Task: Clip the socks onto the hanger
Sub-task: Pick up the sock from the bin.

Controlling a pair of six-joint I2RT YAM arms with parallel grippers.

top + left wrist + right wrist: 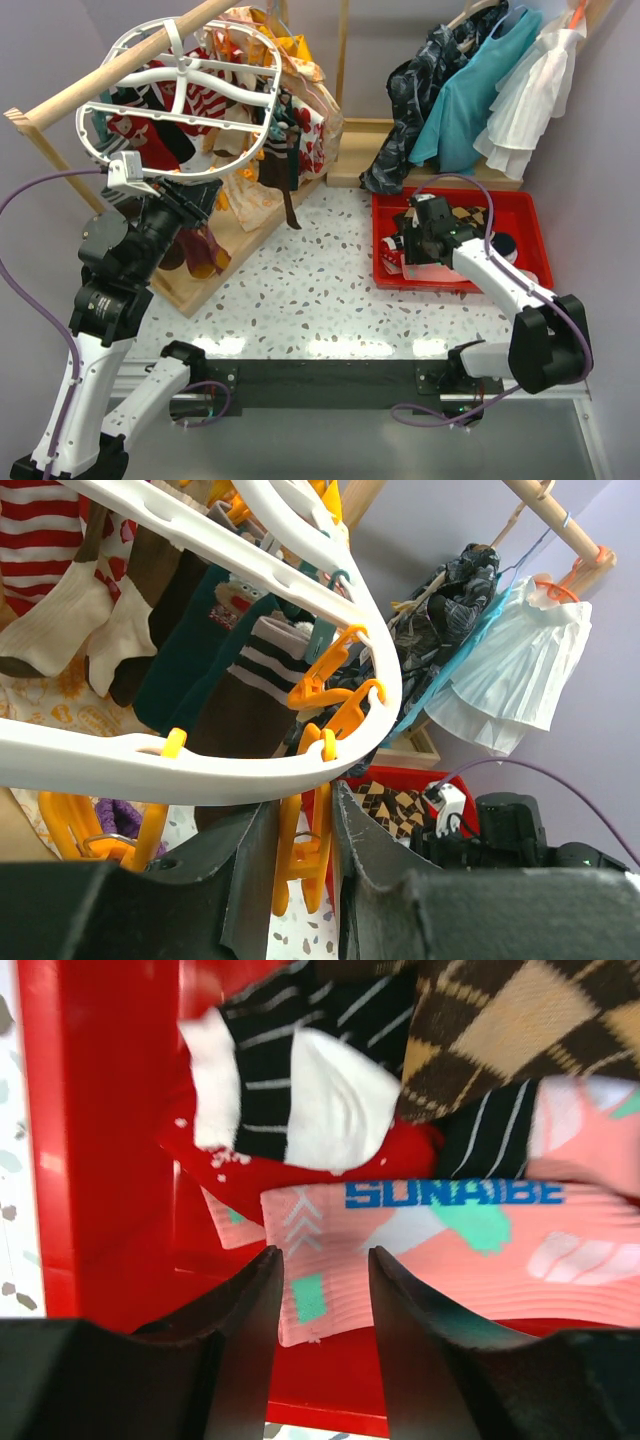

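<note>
The white hanger (120,765) is hung from a wooden rail (70,97) at the far left of the bench (300,290). Several socks (60,610) are already clipped beneath its frame; among them are a red-and-white striped one, a dark teal sock (190,650) and a brown sock (250,705) with pale bands at the cuff.

The left gripper (303,798) is raised to the near rim of the hanger; an orange clip (300,865) hanging from that rim is caught between its jaws, which are drawn narrow and pressed against both sides of the clip. No sock is seen in this clip.

The right gripper (322,1260) is lowered into a red tray (90,1160) on the right side of the bench, well apart from the hanger. Its jaws are set about half apart over the cuff corner of a pink sock (450,1250) marked with blue lettering; whether the sock is touched by them cannot be told. A black-and-white striped sock (290,1090) and a brown argyle sock (520,1030) are heaped just beyond it in the same tray.

Teal and white dresses (480,90) are hung behind the tray at the far right.
</note>
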